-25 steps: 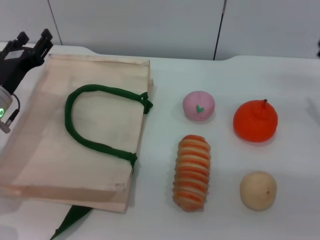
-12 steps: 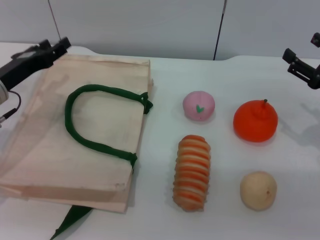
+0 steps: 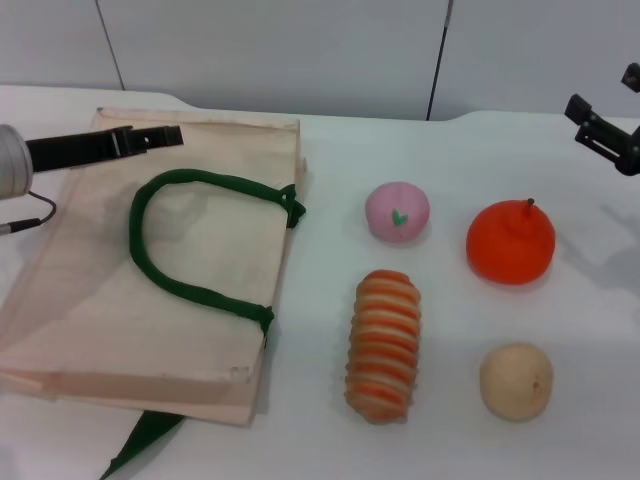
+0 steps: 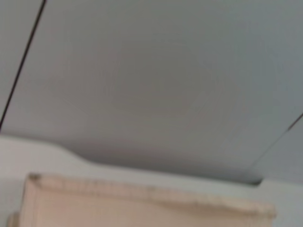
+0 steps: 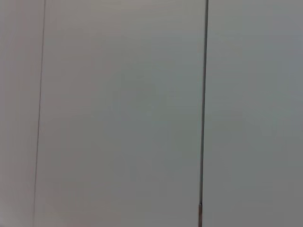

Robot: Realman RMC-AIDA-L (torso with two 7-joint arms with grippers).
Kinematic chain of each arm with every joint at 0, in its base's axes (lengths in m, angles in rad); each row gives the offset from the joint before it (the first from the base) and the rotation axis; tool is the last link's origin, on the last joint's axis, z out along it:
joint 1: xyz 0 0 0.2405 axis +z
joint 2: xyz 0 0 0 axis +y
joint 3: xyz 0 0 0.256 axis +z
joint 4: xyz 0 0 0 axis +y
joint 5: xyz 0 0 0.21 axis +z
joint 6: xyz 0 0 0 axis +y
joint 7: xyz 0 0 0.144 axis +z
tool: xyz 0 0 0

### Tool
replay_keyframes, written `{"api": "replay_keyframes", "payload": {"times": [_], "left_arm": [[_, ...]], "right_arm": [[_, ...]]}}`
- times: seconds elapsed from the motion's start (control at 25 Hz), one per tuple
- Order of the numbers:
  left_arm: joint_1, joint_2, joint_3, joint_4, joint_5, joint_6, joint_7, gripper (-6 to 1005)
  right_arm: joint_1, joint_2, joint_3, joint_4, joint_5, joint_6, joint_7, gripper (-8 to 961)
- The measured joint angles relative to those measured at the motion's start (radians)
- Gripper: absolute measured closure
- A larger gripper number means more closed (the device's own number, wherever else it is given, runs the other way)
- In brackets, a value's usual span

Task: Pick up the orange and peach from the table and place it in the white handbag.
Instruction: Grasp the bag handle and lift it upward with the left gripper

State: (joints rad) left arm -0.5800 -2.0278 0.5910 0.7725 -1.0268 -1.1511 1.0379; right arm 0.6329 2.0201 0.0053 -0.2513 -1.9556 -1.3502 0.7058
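The orange [image 3: 510, 242] sits on the white table at the right, with the smaller pink peach [image 3: 397, 211] to its left. The white handbag [image 3: 200, 260] lies flat at the left, its green handles [image 3: 150, 250] on top. My left gripper [image 3: 155, 136] reaches in level from the left, above the bag's far left corner, holding nothing. My right gripper [image 3: 604, 95] is open and empty at the far right edge, above and behind the orange. The left wrist view shows only the bag's far edge [image 4: 142, 201] and the wall. The right wrist view shows only wall.
A striped orange-and-cream bread roll [image 3: 383, 343] lies in front of the peach. A pale tan round fruit [image 3: 516, 381] sits in front of the orange. A grey panelled wall [image 3: 300, 50] stands behind the table.
My left gripper has swung right and levelled out above the bag's far corner. My right gripper came into view at the far right and has held there since.
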Motion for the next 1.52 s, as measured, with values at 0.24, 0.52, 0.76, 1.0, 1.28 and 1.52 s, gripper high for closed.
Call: {"api": "replay_keyframes", "payload": {"times": [0.24, 0.52, 0.76, 1.0, 1.28, 1.52], "left_arm": [[-0.015, 0.009, 0.091, 0.122, 0.218, -0.062, -0.308, 305], [-0.040, 0.011, 0.094, 0.226, 0.390, -0.183, -0.471, 306], [-0.089, 0.006, 0.095, 0.177, 0.515, -0.175, -0.502, 306], [-0.107, 0.004, 0.094, 0.145, 0.546, -0.135, -0.505, 307], [-0.113, 0.003, 0.097, 0.108, 0.547, -0.085, -0.499, 307], [-0.130, 0.003, 0.096, 0.066, 0.547, -0.038, -0.485, 307]], "right_arm": [[0.001, 0.000, 0.005, 0.000, 0.005, 0.022, -0.005, 75], [0.004, 0.000, 0.007, 0.000, 0.006, 0.053, -0.007, 75], [0.012, 0.000, 0.009, 0.004, 0.007, 0.054, -0.008, 75], [0.013, 0.000, 0.010, 0.006, 0.008, 0.054, -0.008, 75], [0.015, 0.000, 0.010, 0.008, 0.009, 0.054, -0.008, 75], [0.024, 0.001, 0.010, 0.008, 0.009, 0.052, -0.008, 75]]}}
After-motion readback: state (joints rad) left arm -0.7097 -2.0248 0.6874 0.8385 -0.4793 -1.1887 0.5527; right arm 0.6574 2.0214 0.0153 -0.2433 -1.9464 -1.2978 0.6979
